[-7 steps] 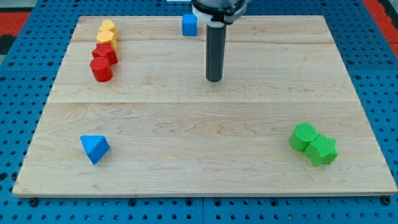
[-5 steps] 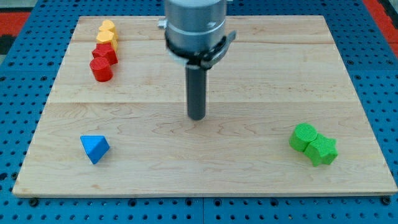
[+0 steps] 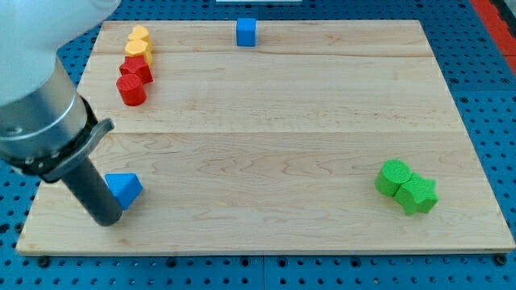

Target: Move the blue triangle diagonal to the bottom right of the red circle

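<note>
The blue triangle point(image 3: 126, 188) lies near the board's bottom left. My tip point(image 3: 108, 220) is down at the triangle's lower left, touching or almost touching it, and the rod hides part of the triangle's lower left edge. The red circle point(image 3: 131, 90) stands near the top left, well above the triangle, with another red block point(image 3: 136, 69) right above it.
Two yellow blocks point(image 3: 139, 42) sit above the red ones at the top left. A blue cube point(image 3: 246, 31) is at the top middle. Two green blocks point(image 3: 406, 187) sit together at the bottom right. The wooden board point(image 3: 266, 137) lies on a blue pegboard.
The rod has swept from the board's upper middle down and left to the blue triangle's lower left. No block has visibly moved.
</note>
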You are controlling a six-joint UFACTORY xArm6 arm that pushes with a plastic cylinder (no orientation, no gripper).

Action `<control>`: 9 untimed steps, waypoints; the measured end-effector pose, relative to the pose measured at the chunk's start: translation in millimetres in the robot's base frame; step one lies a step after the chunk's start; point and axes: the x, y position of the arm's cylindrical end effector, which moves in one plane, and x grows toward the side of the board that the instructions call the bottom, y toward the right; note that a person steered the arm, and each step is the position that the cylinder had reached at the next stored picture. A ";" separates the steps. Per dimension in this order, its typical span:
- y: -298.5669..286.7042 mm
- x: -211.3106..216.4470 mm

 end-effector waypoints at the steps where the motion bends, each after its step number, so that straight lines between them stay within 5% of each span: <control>1: 15.5 -18.5; 9: 65.5 -140.5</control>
